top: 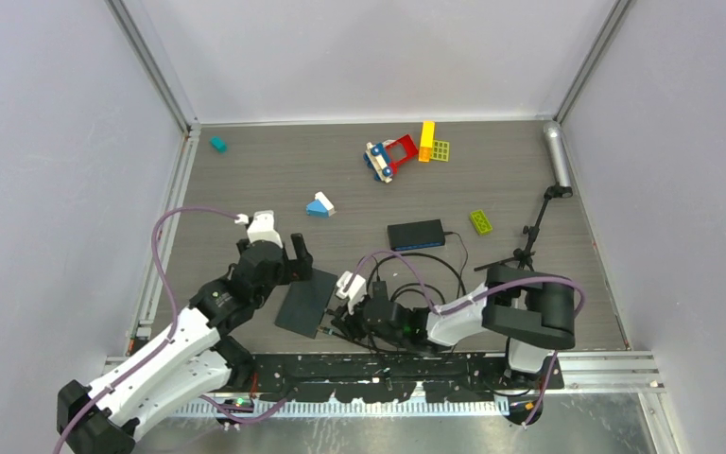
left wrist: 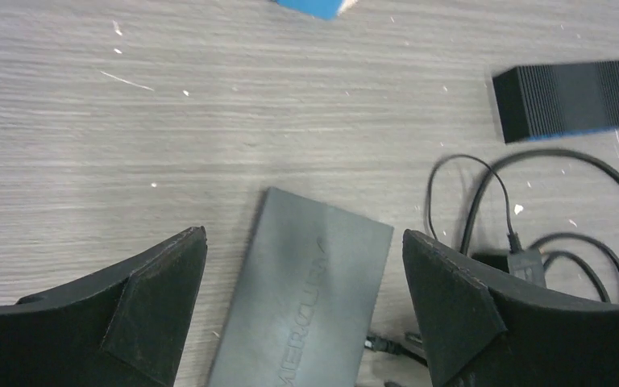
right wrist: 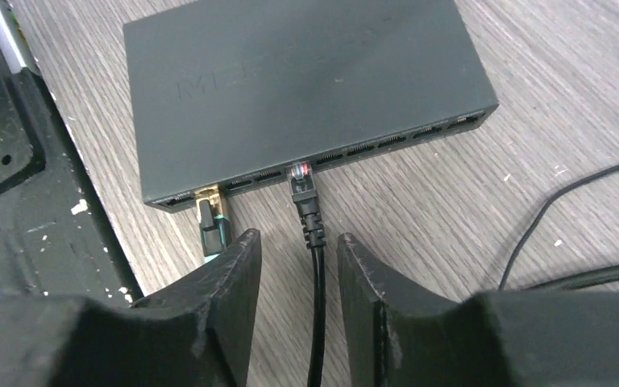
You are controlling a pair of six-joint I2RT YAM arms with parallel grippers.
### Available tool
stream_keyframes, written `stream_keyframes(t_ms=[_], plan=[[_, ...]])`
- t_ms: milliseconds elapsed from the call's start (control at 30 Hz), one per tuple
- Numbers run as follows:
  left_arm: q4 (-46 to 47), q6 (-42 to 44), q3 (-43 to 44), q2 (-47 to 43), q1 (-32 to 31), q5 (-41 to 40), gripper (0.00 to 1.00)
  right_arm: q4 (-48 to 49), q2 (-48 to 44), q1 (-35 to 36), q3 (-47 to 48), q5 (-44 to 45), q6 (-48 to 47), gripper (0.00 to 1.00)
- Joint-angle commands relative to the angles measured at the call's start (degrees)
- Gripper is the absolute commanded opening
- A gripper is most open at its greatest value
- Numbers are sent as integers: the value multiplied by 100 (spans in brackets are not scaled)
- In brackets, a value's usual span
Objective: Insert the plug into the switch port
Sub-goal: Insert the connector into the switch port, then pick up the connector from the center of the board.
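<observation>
The switch (right wrist: 306,76) is a flat dark box lying on the wood table, also seen as the switch (top: 304,301) and the switch (left wrist: 306,298). A black plug (right wrist: 304,189) sits in one of its front ports, its cable (right wrist: 317,306) running back between my right fingers without touching them. My right gripper (right wrist: 298,242) is open just behind the plug. A second plug with a teal boot (right wrist: 211,222) sits in a port further left. My left gripper (left wrist: 305,242) hangs wide open above the switch, its fingers on either side and apart from it.
A small black box (top: 416,234) lies behind the switch, with black cables (top: 435,274) looping near my right arm. Toy bricks (top: 399,151) and a blue-white block (top: 320,204) lie further back. A microphone on a stand (top: 556,156) is at the right.
</observation>
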Motion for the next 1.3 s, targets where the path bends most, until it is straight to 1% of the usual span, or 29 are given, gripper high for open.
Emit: stream_keyframes(t_ms=[0,67,167,267,367,433,500,600,700,767,867,933,1000,1067,1133,1200,1267], plan=[[-281,423,334,75,153,-398,94,-596,-853,-14,239,209,222,48],[-151,527,336,88,153,-191,94,-1290,-1356,-10,288,492,185,50],[166,704,272,174,151,312,94,-2467,-2166,-43,365,922,160,51],[449,747,230,297,153,752,91,-3576,-2952,-170,461,1592,446,52],[704,799,203,463,145,1042,90,-4668,-3555,-593,588,1726,815,52],[799,809,217,647,145,1198,89,-5262,-3715,-1013,734,1520,1112,50],[951,781,210,868,144,1616,85,-5769,-3740,-1431,948,1168,1274,50],[1386,631,138,1279,8,1982,81,-6410,-3657,-1855,1328,981,1369,49],[1625,535,228,1797,-461,1734,80,-6692,-3600,-2188,1583,868,1328,48],[1668,475,409,2213,-696,1447,80,-6716,-3518,-2508,1647,630,1309,45],[1708,284,662,2539,-734,1304,80,-6655,-3065,-3016,1787,-56,1351,42],[1776,226,731,2599,-734,1233,80,-6614,-2666,-3202,2060,-510,1313,41],[1790,220,773,2610,-734,1239,80,-6513,-2303,-3210,2294,-887,898,40],[1691,229,788,2565,-736,1242,80,-6421,-2012,-3212,2459,-1195,148,40],[1556,237,754,2435,-733,1242,80,-6259,-1736,-3213,2543,-1692,-828,43],[1381,221,692,2200,-735,1215,81,-6316,-1595,-3217,2672,-2313,-2040,47],[1103,172,629,1861,-734,1112,81,-6377,-1552,-3219,2711,-2703,-3183,49]])
